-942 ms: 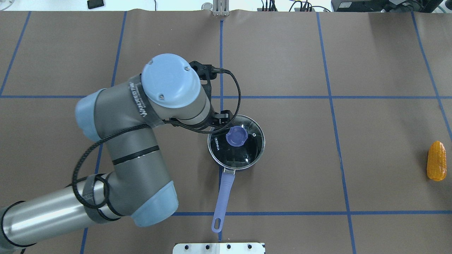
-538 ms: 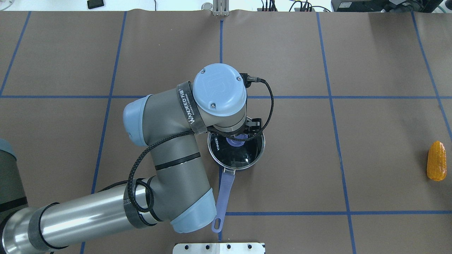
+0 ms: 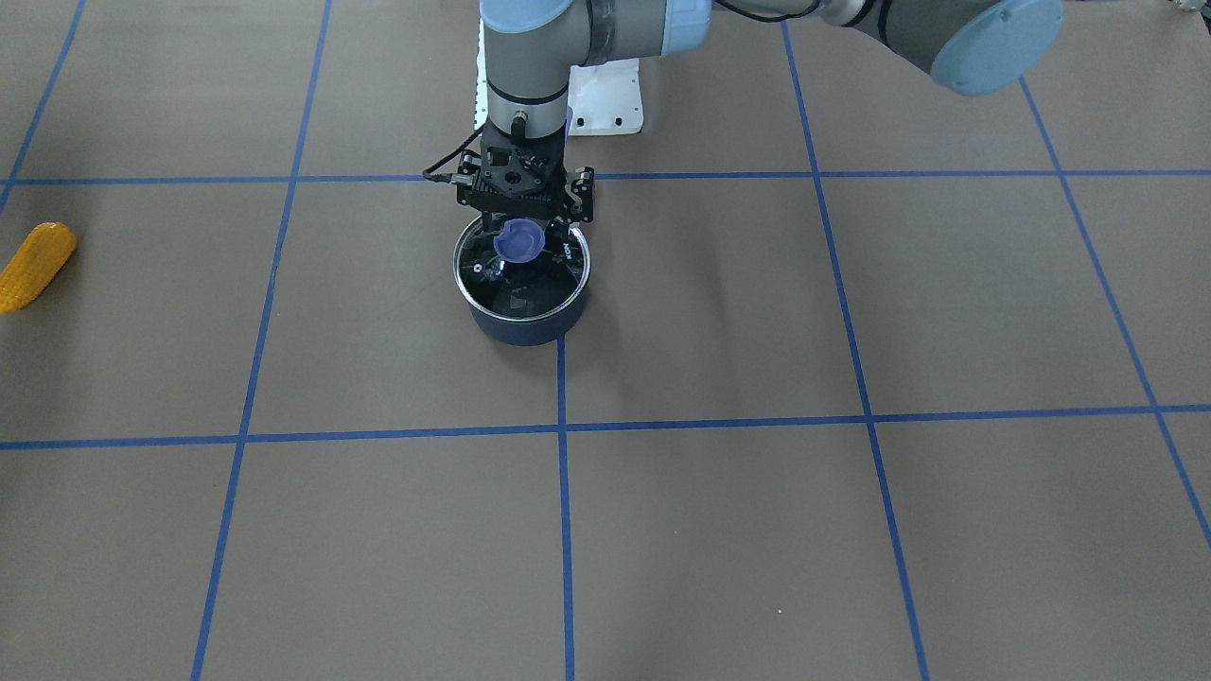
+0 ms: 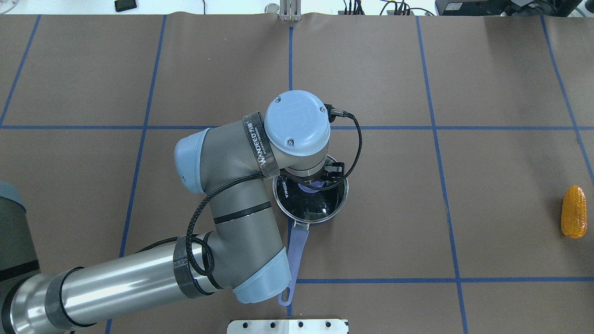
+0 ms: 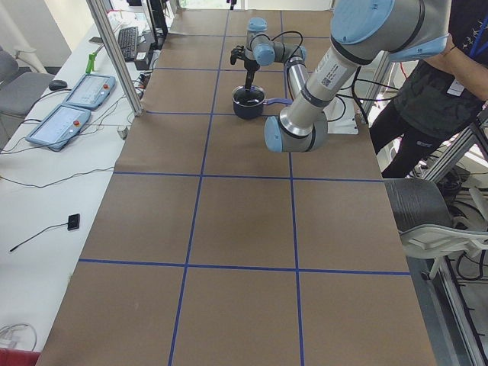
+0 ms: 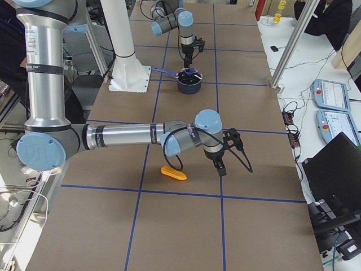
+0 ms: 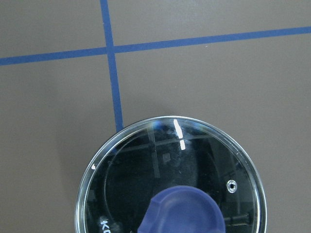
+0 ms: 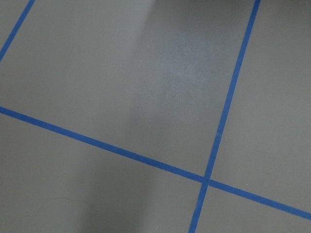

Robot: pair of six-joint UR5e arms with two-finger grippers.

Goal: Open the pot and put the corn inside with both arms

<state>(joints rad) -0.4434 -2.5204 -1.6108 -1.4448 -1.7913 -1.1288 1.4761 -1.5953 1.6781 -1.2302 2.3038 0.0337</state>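
The dark pot (image 4: 310, 209) stands mid-table with its glass lid (image 7: 170, 165) on and a purple knob (image 3: 517, 242) on top. Its purple handle (image 4: 295, 250) points toward the robot. My left gripper (image 3: 523, 230) hangs straight down over the lid, open, with its fingers at either side of the knob. The knob (image 7: 182, 211) fills the bottom edge of the left wrist view. The yellow-orange corn (image 4: 573, 211) lies at the table's far right. My right gripper (image 6: 220, 165) hovers just beyond the corn (image 6: 174, 173); it is open.
The table is brown paper with blue tape grid lines (image 4: 436, 127). A white mounting plate (image 4: 287, 326) sits at the near edge. The right wrist view shows only bare table and tape lines.
My left arm has swung right, from beside the pot's left rim to directly above the lid knob. The pot and corn have not moved.
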